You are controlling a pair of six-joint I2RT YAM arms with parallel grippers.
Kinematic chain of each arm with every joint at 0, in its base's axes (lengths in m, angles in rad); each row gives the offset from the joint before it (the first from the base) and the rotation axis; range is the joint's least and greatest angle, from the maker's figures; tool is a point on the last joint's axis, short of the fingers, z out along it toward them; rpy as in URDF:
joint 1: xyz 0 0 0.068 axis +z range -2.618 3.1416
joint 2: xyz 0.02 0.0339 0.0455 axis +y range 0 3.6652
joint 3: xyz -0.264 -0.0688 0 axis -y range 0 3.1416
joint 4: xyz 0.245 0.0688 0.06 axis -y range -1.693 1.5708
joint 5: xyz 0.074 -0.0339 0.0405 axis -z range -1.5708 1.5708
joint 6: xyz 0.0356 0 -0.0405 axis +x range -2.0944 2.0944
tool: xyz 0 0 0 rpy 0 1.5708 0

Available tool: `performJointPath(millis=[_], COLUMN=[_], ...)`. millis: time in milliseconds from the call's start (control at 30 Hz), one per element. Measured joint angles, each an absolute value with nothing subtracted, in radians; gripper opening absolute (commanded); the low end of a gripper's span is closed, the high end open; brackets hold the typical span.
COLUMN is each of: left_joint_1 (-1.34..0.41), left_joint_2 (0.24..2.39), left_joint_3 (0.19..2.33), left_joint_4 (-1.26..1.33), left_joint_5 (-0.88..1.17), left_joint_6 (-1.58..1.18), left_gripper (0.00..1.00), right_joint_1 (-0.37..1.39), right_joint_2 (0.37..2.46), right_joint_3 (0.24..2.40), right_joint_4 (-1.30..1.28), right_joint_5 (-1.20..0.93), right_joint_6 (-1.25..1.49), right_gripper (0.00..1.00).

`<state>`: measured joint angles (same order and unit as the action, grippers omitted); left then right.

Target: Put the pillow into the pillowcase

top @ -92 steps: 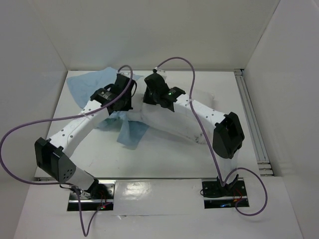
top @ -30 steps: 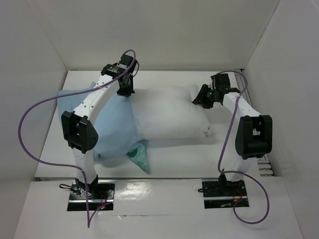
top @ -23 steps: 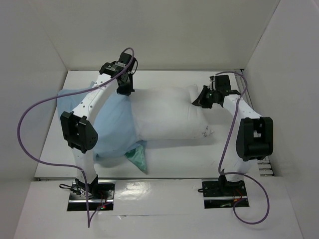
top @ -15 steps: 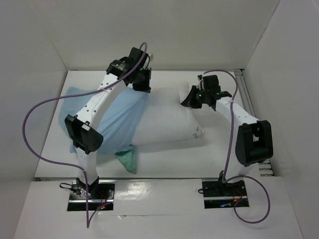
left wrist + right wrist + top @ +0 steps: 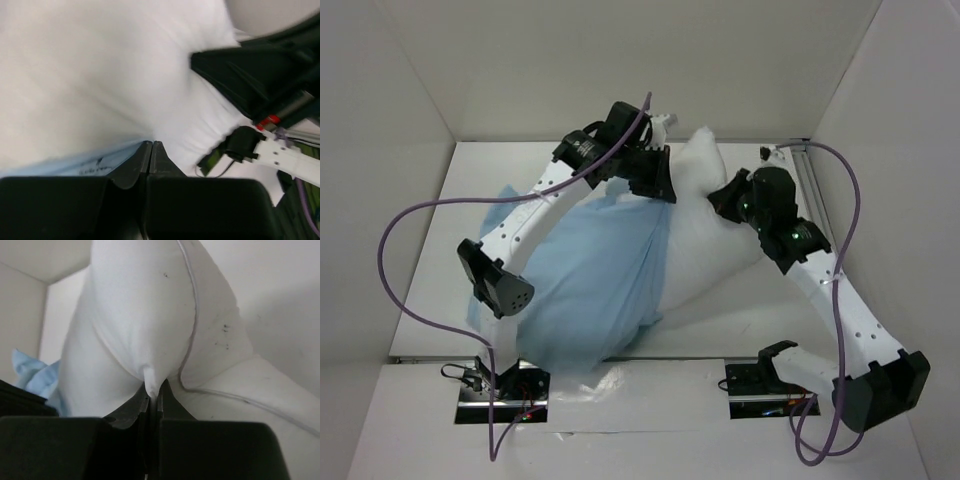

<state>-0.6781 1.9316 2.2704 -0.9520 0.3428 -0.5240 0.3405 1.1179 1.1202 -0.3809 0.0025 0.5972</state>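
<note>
The white pillow [image 5: 712, 235] lies slanted, its far end raised toward the back wall. The pale blue pillowcase [image 5: 590, 280] covers its near-left part. My left gripper [image 5: 658, 184] is shut on the pillowcase's edge at the pillow's upper side. In the left wrist view the gripper [image 5: 151, 145] has its jaws pressed together, with the blue hem [image 5: 75, 162] running into them. My right gripper [image 5: 722, 196] is shut on a pinch of pillow fabric. The right wrist view shows the gripper [image 5: 153, 390] with that white fold between its tips, the pillow [image 5: 145, 315] bulging above and the pillowcase [image 5: 35, 372] at left.
White walls enclose the table [image 5: 435, 230] on three sides. A metal rail [image 5: 812, 170] runs along the right edge. Purple cables [image 5: 395, 225] loop off both arms. The right arm's body [image 5: 250, 85] is close to my left gripper.
The right gripper has closed on the pillow and lifted that end toward the back. The left gripper has pulled the pillowcase rightward, farther over the pillow. Both arms swung rightward.
</note>
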Motion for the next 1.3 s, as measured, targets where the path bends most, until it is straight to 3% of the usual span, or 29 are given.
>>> performJointPath(millis=[67,133,200,233,267,300,333,400,533,800,900,1033,1067,1133,1167,1200,1300], left_joint_1=[-0.675,-0.666,-0.65,-0.638,-0.626,-0.609,-0.597,-0.573,-0.533,-0.476,-0.445,-0.405,-0.404,-0.404,-0.404,-0.404,-0.401], left_joint_2=[1.979,2.055,2.103,2.117,2.12,2.119,2.112,2.074,1.917,1.395,1.279,1.224,1.224,1.225,1.229,1.233,1.291], left_joint_3=[2.273,2.291,2.299,2.299,2.299,2.302,2.311,2.319,2.291,1.855,1.635,1.357,1.303,1.213,1.185,1.164,1.158], left_joint_4=[-0.979,-0.987,-0.976,-0.977,-0.97,-0.948,-0.934,-0.91,-0.925,-0.993,-1.025,-1.062,-1.056,-1.021,-1.0,-0.967,-0.861], left_joint_5=[0.324,0.303,0.299,0.3,0.301,0.301,0.298,0.279,0.164,-0.17,-0.281,-0.348,-0.342,-0.314,-0.296,-0.274,-0.203], left_joint_6=[-0.505,-0.494,-0.478,-0.468,-0.467,-0.471,-0.467,-0.465,-0.446,-0.522,-0.617,-0.739,-0.753,-0.78,-0.791,-0.793,-0.774], left_gripper=[0.11,0.23,0.55,0.66,0.78,0.8,0.8,0.81,0.8,0.77,0.68,0.67,0.64,0.58,0.57,0.56,0.51], right_joint_1=[0.341,0.346,0.356,0.364,0.374,0.384,0.395,0.408,0.414,0.55,0.687,0.838,0.855,0.861,0.852,0.836,0.774], right_joint_2=[1.076,1.067,1.069,1.069,1.069,1.072,1.078,1.108,1.184,1.376,1.464,1.577,1.591,1.602,1.603,1.607,1.623], right_joint_3=[1.036,0.976,0.95,0.943,0.942,0.943,0.95,0.995,1.157,1.464,1.481,1.474,1.463,1.429,1.415,1.411,1.409], right_joint_4=[-0.395,-0.434,-0.475,-0.5,-0.527,-0.551,-0.582,-0.637,-0.697,-0.738,-0.74,-0.74,-0.729,-0.699,-0.685,-0.675,-0.65], right_joint_5=[0.056,0.118,0.148,0.152,0.154,0.153,0.15,0.147,0.162,0.207,0.212,0.179,0.175,0.155,0.142,0.13,0.104], right_joint_6=[0.626,0.653,0.673,0.683,0.688,0.688,0.69,0.67,0.587,0.372,0.286,0.203,0.188,0.171,0.163,0.168,0.204], right_gripper=[0.0,0.0,0.0,0.12,0.31,0.72,0.84,0.97,1.0,1.0,1.0,1.0,0.87,0.53,0.31,0.0,0.0])
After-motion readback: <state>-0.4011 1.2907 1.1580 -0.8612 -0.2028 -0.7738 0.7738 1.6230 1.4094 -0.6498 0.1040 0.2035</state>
